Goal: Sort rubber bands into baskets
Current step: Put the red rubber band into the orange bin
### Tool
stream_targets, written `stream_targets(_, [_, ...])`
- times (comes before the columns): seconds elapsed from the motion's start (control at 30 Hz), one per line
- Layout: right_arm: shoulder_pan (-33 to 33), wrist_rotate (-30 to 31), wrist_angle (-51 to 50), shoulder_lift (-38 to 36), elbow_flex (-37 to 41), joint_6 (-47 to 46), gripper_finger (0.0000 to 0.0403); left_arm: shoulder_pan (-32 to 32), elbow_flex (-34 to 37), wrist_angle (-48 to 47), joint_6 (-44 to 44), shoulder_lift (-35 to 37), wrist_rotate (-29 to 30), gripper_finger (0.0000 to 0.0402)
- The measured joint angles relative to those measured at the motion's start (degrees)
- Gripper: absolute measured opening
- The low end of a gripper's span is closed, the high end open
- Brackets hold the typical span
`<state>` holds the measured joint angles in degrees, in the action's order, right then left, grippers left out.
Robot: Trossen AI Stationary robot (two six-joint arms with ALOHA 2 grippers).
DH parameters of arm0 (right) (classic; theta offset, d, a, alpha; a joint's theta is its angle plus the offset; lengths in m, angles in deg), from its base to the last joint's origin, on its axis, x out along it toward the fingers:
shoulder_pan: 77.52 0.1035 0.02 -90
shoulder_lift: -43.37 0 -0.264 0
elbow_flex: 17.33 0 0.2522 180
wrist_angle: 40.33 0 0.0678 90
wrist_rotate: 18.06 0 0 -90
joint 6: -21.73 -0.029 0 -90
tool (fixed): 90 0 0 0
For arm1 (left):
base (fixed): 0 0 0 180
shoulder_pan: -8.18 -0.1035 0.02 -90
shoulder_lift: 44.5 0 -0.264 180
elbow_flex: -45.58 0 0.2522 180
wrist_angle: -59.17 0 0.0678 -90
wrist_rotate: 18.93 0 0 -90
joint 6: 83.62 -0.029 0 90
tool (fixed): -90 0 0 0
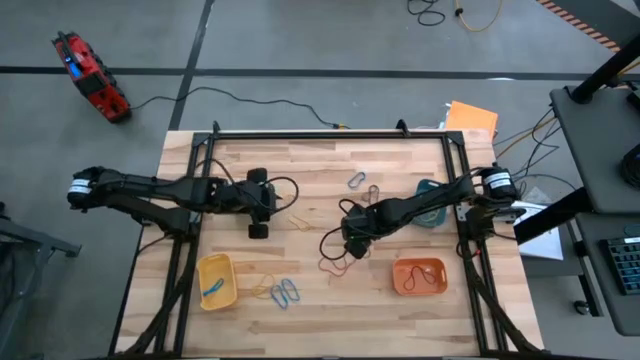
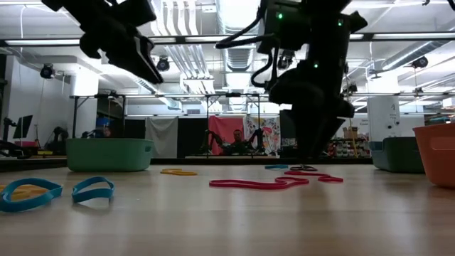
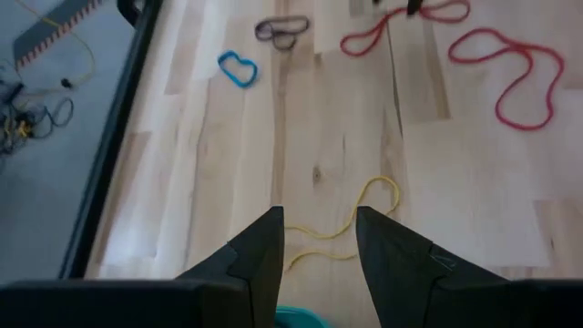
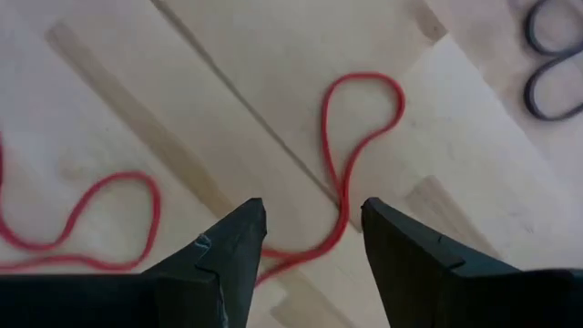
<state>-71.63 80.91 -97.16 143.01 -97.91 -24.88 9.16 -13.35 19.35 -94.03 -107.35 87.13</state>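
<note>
Blue rubber bands [image 2: 92,189] lie closest in the low view, flat on the wooden desk [image 1: 320,310] at its near left, just beside the yellow basket [image 1: 216,281], which already holds a blue loop. A loose yellow band [image 1: 258,290] sits between them.

Near the desk's middle, the right pincer [image 1: 352,240] hangs low over a long red rubber band [image 4: 351,155] — its wrist view shows both fingers parted, nothing between them, with the red strand running across the gap beneath. A second stretch of red [image 4: 82,219] curls off to one side; whether it is the same band I cannot tell. The orange basket [image 1: 419,276] stands near right, the teal basket [image 1: 432,205] farther back on the right, partly under the arm. A fourth basket, also teal, shows clearly on the left.

The left pincer [image 1: 258,205] hovers left of centre, fingers apart and holding nothing, above a thin yellow band [image 3: 351,223]. Farther off lie a small blue band [image 3: 238,69] and a grey one [image 3: 281,30].

These bands look light, thin and floppy — they lie flush against the wood, so a pinch probably needs the fingertips pressed right down to the surface. The best hold on the red one seems to be where a single strand crosses between the fingers; gripped there, the rest would likely dangle and could snag or slip free.
</note>
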Motion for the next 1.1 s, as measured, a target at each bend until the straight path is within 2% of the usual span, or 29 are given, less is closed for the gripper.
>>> stream_targets(0.27, [-1.8, 0.0, 5.4, 0.3, 3.9, 0.0, 0.0173, 0.0, 1.1, 2.2, -2.2, 6.1, 1.5, 0.0123])
stream_targets(0.53, [-1.9, -0.2, 10.2, 0.6, 6.9, 0.1, 0.0149, 0.0, 1.4, 4.5, -4.0, 9.5, 1.5, 0.0123])
stream_targets(0.7, [-1.9, 0.1, 10.8, 1.4, 7.5, 0.6, 0.0111, 0.0, 1.5, 6.4, -4.2, 9.8, 1.5, 0.0123])
stream_targets(0.97, [-2.0, 0.4, 10.4, 3.1, 7.6, 2.5, 0.0017, 0.0, 1.5, 6.7, -4.4, 9.4, 1.5, 0.0123])
stream_targets(1.1, [-2.0, 0.5, 10.5, 2.5, 7.6, 4.1, 0.0010, 0.0, 1.5, 6.8, -4.4, 9.2, 1.5, 0.0123])
